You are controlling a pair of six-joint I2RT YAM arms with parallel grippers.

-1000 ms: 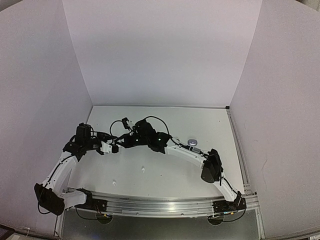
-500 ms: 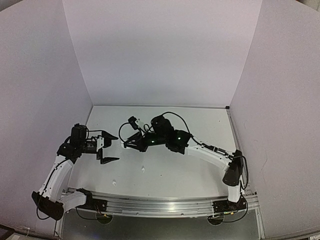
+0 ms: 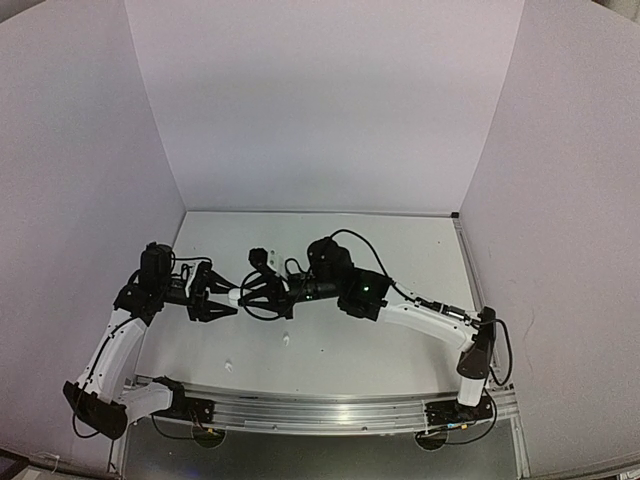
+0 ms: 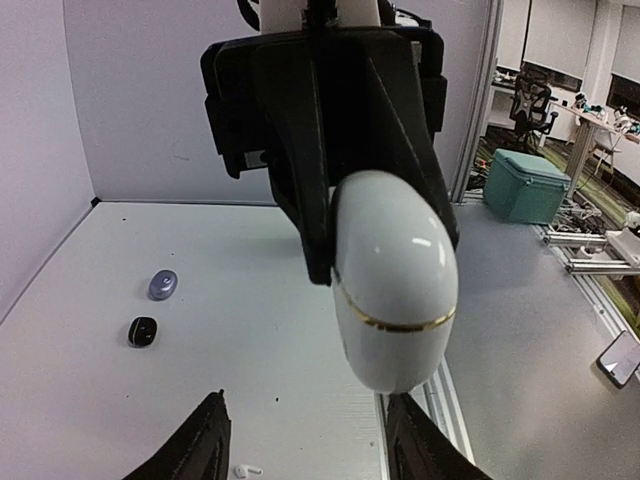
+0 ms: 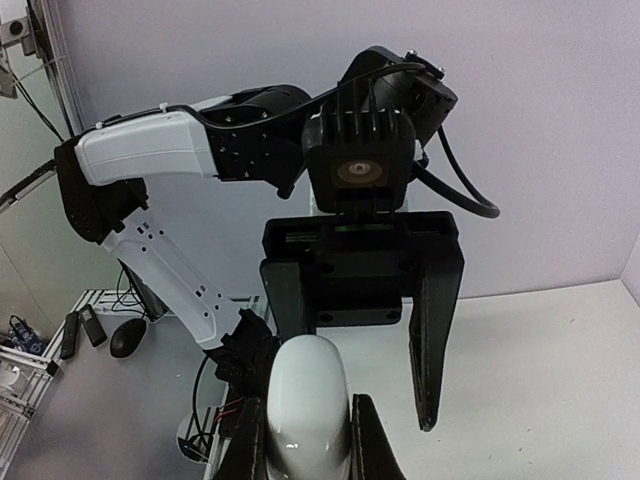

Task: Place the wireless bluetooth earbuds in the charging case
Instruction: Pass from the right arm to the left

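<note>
One white charging case [image 4: 395,290] | gripped by right pincer [image 5: 308,440] | left pincer [image 4: 305,425] open just beside it

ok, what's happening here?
The right gripper holds a white charging case, lid closed, in the air between the two arms. The left gripper faces it, open and not touching it. A black case, a silvery case and a loose white earbud lie on the table. Nothing is inserted yet.
</note>
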